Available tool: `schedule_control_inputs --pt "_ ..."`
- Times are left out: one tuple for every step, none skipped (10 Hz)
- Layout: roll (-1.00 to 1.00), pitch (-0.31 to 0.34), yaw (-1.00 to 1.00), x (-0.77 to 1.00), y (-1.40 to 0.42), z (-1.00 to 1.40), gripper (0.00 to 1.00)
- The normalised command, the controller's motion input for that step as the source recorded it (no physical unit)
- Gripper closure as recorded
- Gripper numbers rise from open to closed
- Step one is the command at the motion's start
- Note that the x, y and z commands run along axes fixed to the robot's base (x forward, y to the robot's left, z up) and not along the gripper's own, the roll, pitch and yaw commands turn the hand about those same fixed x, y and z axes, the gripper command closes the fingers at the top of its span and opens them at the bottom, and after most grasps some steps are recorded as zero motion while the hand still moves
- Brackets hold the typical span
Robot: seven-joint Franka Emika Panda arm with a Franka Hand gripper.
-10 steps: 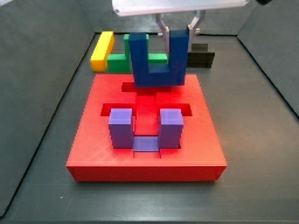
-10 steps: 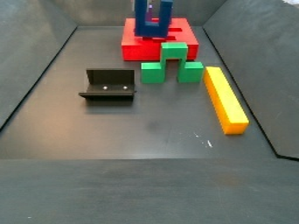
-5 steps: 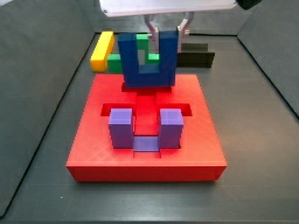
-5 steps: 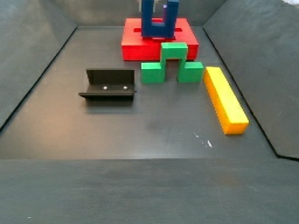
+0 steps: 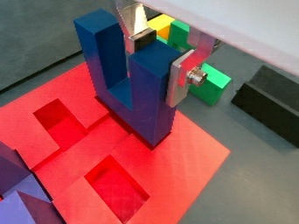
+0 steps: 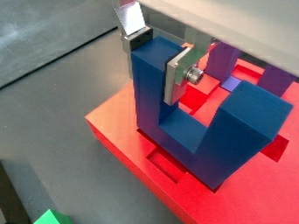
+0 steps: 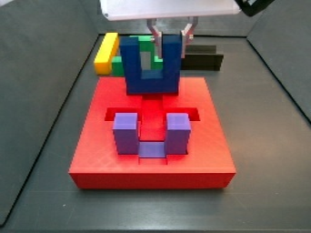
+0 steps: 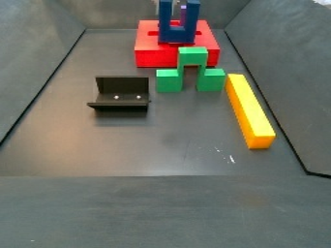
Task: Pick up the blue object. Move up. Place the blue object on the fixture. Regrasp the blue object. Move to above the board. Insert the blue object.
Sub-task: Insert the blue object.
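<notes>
Gripper (image 5: 152,54) hangs over the far end of the board (image 7: 206,155), its silver plates clamped on one prong of the blue object (image 7: 153,75), which it carries upright with prongs pointing up. In both wrist views the block's base sits at or just above the red surface; whether it touches cannot be told. Judging by this, the regrasp is done and the step in hand is the move over the board, turning into the insertion. The next move calls for lining the block's base up with an open recess (image 5: 117,182) and easing straight down; a small offset would land it on the red rim instead.

At the board's near end the purple block (image 7: 151,133) already stands in its slot. Beyond the board's far edge lie the green block (image 8: 189,74) and the yellow bar (image 8: 249,108). The fixture (image 8: 119,95) stands empty, well apart from the board, on the dark floor (image 8: 142,155), which is walled by dark panels on all sides seen
</notes>
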Motion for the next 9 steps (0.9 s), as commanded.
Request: schedule_control_inputs --pt "0.09 0.0 0.01 -0.06 0.0 -0.23 1.0" --pt "0.08 0.0 0.01 -0.01 0.0 -0.23 1.0" --pt "0.1 0.0 0.03 0.0 0.0 -0.28 1.0" --pt "0.12 0.0 0.02 0.0 0.0 -0.36 1.0" --pt "0.11 0.0 0.02 0.03 0.0 -0.41 1.0" --pt "0.1 0.0 0.02 0.03 0.0 -0.47 1.0" --pt "0.1 -0.02 0.03 0.0 0.0 -0.54 1.0" --pt "0.12 -0.01 0.03 0.0 0.0 -0.57 1.0" --pt "0.16 0.0 0.0 -0.06 0.0 -0.61 1.0"
